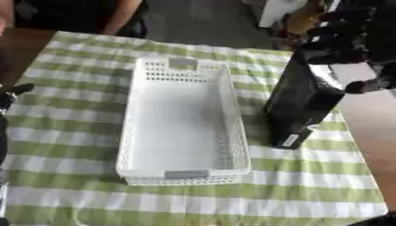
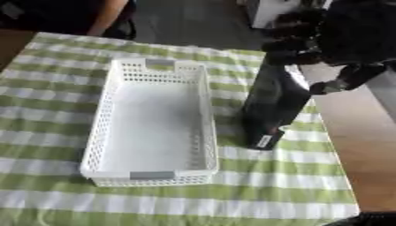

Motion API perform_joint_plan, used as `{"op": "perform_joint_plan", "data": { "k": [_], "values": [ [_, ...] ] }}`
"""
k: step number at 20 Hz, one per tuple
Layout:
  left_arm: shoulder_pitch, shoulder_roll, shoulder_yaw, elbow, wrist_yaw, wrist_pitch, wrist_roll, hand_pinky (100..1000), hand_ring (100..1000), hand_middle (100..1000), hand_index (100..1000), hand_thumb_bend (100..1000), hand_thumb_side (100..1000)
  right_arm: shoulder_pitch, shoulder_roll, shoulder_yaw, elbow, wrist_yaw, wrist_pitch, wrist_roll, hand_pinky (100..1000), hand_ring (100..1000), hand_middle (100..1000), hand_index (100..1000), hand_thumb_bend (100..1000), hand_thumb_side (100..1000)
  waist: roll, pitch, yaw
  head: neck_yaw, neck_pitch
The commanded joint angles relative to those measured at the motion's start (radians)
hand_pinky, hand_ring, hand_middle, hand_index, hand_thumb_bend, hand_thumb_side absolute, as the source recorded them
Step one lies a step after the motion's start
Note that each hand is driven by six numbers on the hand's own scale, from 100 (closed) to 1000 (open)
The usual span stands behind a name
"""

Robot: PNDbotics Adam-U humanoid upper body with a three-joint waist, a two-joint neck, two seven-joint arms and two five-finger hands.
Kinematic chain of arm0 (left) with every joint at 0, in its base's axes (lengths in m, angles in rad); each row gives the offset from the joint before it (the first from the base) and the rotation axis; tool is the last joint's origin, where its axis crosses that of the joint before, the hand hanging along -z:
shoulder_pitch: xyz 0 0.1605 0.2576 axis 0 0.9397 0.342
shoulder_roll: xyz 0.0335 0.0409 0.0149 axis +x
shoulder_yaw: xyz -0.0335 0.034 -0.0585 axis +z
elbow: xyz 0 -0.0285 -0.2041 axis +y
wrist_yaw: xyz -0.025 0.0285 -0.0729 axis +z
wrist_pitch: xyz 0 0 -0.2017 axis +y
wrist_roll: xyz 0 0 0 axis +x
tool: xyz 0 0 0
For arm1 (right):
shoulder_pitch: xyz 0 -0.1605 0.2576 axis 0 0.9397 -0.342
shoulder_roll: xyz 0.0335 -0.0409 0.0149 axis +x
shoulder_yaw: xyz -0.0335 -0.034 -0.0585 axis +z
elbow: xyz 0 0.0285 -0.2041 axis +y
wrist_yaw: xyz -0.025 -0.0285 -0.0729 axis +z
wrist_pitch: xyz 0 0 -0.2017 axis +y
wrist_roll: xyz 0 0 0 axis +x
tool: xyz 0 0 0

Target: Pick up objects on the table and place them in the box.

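A white perforated basket (image 1: 131, 132) stands with nothing in it on the green-and-white checked cloth. Right of it a tall black box (image 1: 302, 103) with a white label near its lower end stands upright on the cloth. My right hand (image 2: 309, 44) comes in from the upper right and is shut on the top of this black box, fingers curled over its upper edge and the thumb (image 2: 340, 81) on its right side. At the left edge only a dark part of my left hand (image 1: 9, 95) shows.
The checked cloth (image 1: 77, 194) covers the table, with bare brown wood (image 1: 379, 137) along the right side. A person in dark clothes (image 1: 77, 13) stands at the far edge, not touching anything.
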Motion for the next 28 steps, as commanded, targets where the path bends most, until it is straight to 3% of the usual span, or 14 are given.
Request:
{"op": "perform_joint_plan", "data": {
  "k": [1, 28],
  "values": [
    [-0.003, 0.021, 0.000, -0.012, 0.000, -0.001, -0.001, 775, 1000, 1000, 903, 182, 1000, -0.018, -0.020, -0.004, -0.017, -0.010, -0.008, -0.001, 1000, 1000, 1000, 1000, 469, 492, 0.003, -0.012, 0.001, 0.002, -0.009],
    [-0.002, 0.022, -0.001, -0.013, -0.001, 0.000, -0.004, 776, 1000, 1000, 902, 181, 1000, -0.024, -0.009, 0.028, -0.013, -0.062, -0.029, 0.067, 1000, 1000, 1000, 1000, 439, 490, -0.001, -0.010, 0.006, 0.002, -0.009]
  ]
}}
